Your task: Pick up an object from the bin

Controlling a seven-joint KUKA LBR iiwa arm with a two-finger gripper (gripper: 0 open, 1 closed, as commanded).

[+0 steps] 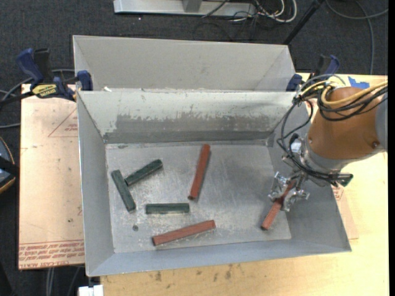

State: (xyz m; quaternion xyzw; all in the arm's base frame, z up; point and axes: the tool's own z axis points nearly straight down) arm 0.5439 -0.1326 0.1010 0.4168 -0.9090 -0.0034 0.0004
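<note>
My gripper (286, 196) hangs at the right side of the bin, fingers pointing down and shut on the upper end of a short red-brown stick (272, 214). That stick slants down to the left, its lower end near the bin floor by the front right corner. A longer red-brown stick (199, 171) lies tilted in the middle of the bin, well to the left of the gripper.
Another red-brown stick (184, 232) lies near the front wall. Three dark green sticks (144, 172) (123, 190) (167, 208) lie on the left half of the floor. The orange-covered arm with cables reaches in over the right rim.
</note>
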